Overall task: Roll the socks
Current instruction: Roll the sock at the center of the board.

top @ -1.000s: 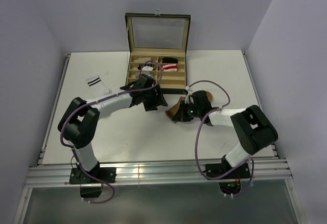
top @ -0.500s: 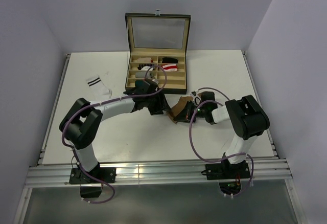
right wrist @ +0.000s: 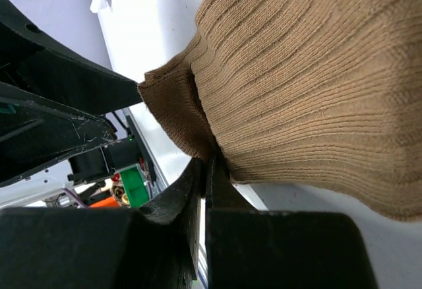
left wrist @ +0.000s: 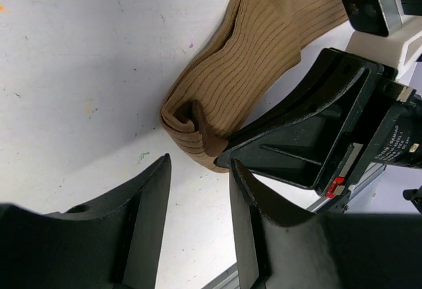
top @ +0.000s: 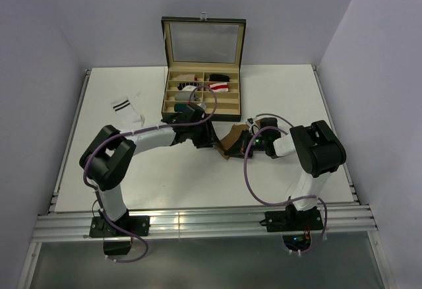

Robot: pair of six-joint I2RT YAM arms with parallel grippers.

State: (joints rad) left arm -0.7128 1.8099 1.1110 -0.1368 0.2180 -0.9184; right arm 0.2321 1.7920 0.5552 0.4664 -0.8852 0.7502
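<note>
R claw (right wrist: 206,163) pinched shut on ribbed tan-brown fabric sock (left wrist: 244,71); L claw (left wrist: 199,167) half-open, empty, beside fold. Thin pinch: roll may slip, unroll.

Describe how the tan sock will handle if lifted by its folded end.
Likely floppy: the tan sock is soft ribbed knit, folded over itself. Probably light, and its loose fold may unroll once lifted. The ribbing should grip rather than slip in the right gripper pinching it.

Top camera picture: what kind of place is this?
Probably a robot lab booth: plain walls enclose a white table, with a left arm and right arm mounted at its near edge, handling a tan sock.
</note>
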